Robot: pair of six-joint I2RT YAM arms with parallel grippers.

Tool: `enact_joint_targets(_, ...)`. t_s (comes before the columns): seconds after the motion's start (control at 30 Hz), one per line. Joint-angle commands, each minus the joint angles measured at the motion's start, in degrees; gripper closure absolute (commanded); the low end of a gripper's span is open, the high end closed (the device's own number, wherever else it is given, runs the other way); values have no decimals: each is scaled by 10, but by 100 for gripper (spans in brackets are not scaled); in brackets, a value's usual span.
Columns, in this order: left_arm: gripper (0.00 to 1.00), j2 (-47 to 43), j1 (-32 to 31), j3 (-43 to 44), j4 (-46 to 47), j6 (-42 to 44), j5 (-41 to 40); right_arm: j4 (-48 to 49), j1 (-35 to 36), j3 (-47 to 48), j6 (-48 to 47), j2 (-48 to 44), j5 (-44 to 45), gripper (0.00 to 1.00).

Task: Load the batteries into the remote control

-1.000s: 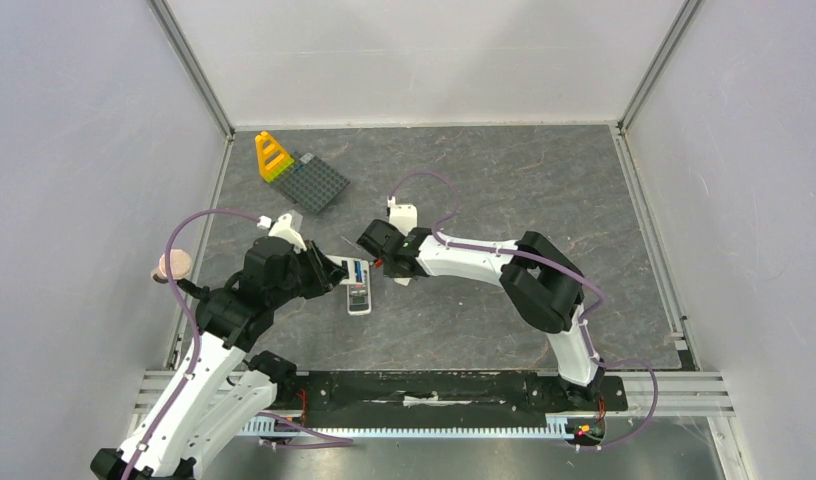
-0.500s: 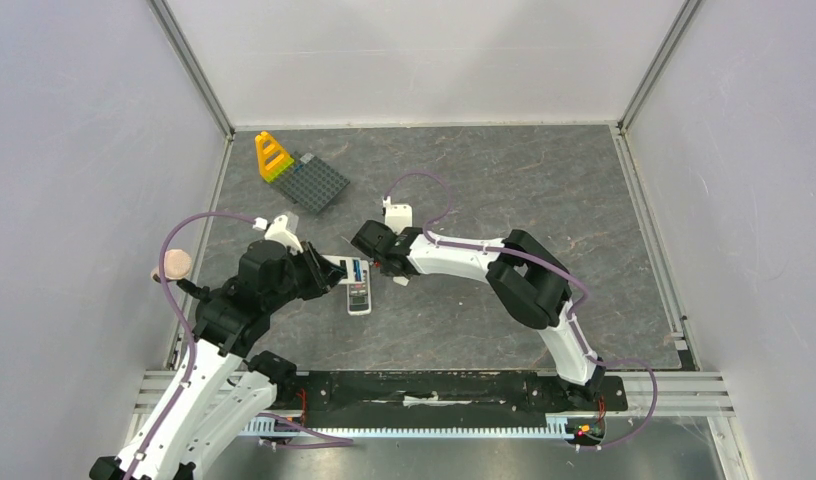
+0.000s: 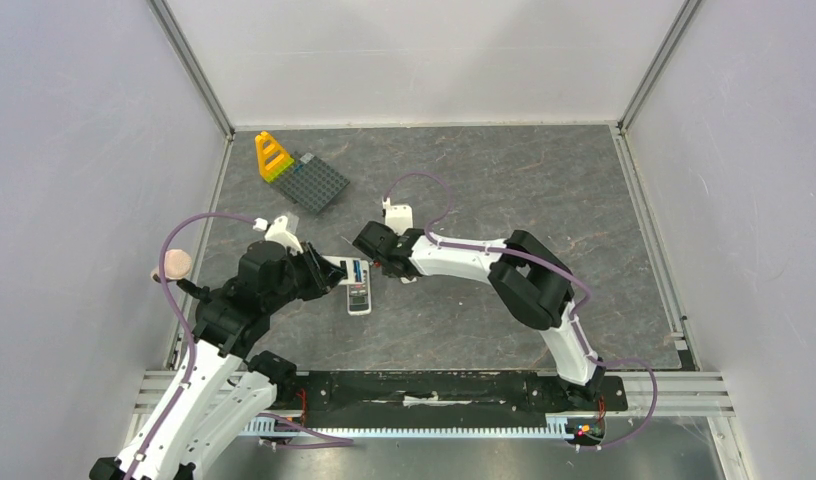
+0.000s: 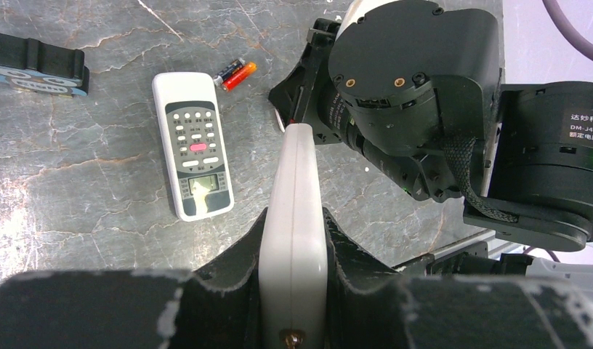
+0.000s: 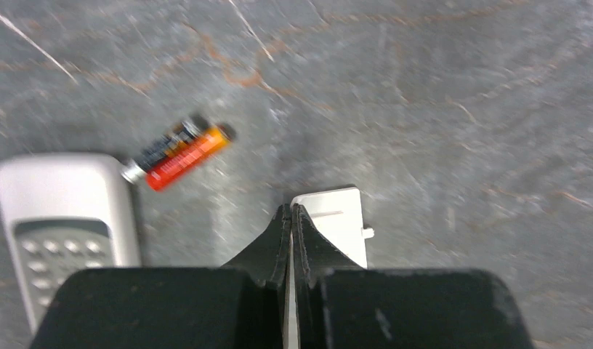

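My left gripper (image 4: 293, 218) is shut on a white remote control (image 4: 293, 196), held on edge above the table. In the top view that remote (image 3: 352, 268) shows a blue patch. A second remote (image 4: 192, 145) lies face up on the table, with one black and one red-orange battery beside its top end. My right gripper (image 5: 291, 211) has its jaws pressed together with nothing seen between them. A flat white battery cover (image 5: 341, 225) lies just under and to the right of its tips. The batteries (image 5: 181, 153) lie to their left.
A grey baseplate (image 3: 317, 182) with a yellow brick (image 3: 272, 156) sits at the back left. A black block (image 4: 35, 62) lies past the loose remote. The two arms' heads nearly meet mid-table, and side walls fence the table.
My right gripper has shut its jaws and edged a little to the left. The left gripper and its remote have not moved.
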Motion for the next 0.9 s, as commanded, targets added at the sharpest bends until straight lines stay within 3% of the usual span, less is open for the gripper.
enact_joint_targets(0.0, 98, -13, 1, -17, 45, -11, 33, 53, -4, -82, -69, -110, -4, 100)
enact_joint_targets(0.23, 98, -7, 1, -44, 114, -43, 91, 140, -73, -214, -105, -312, -161, 100)
enact_joint_targets(0.47, 98, 5, 0, -74, 259, -140, 161, 188, -148, -254, -83, -489, -363, 100)
enact_joint_targets(0.6, 98, 13, 1, -107, 391, -230, 203, 283, -157, -294, 13, -556, -460, 100)
enact_joint_targets(0.87, 98, 27, 1, -105, 473, -351, 259, 557, -159, -414, 246, -627, -561, 100)
